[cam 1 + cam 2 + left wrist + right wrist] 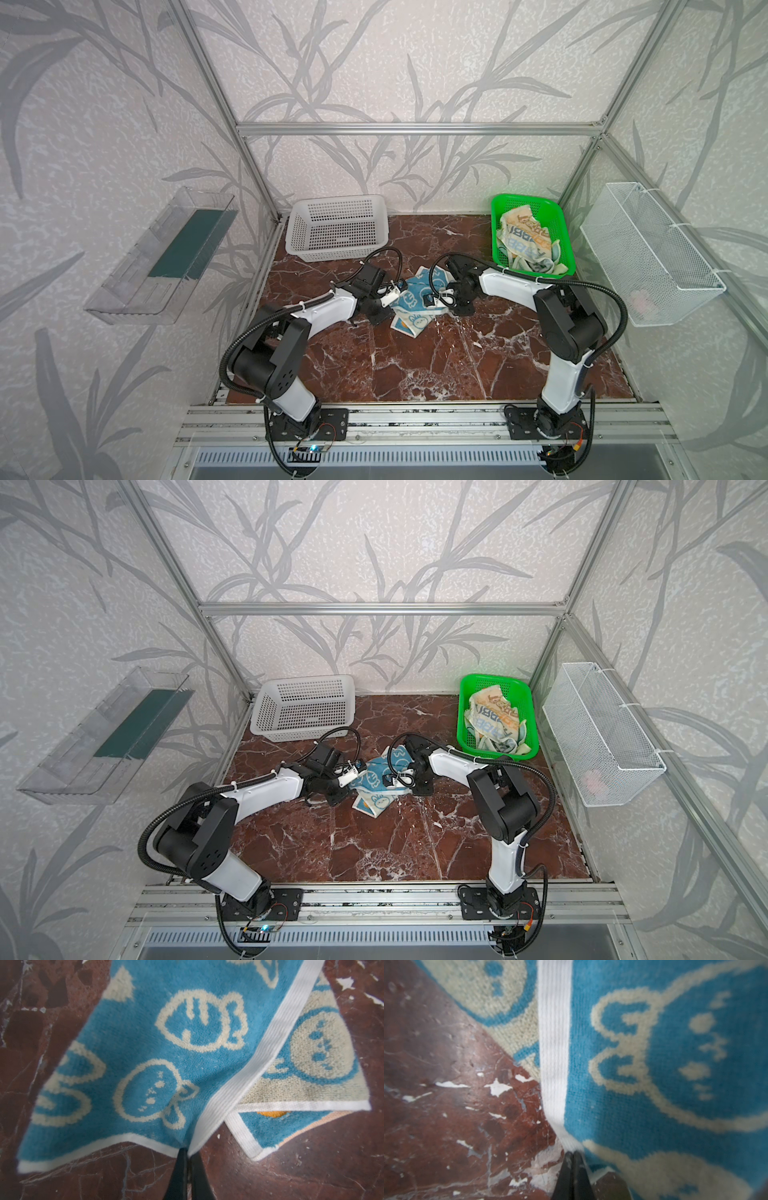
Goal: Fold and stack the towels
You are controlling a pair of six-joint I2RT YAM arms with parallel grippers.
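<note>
In both top views the blue rabbit towel lies on the marble table, between my left gripper and right gripper. The striped towel lies crumpled in the green basket. The left wrist view shows the left gripper pinched tight on a white-hemmed corner, with a lower layer askew beneath. In the right wrist view the right gripper is clamped on the hem too, so I'd hold that edge taut, move both arms together, and lay it square.
</note>
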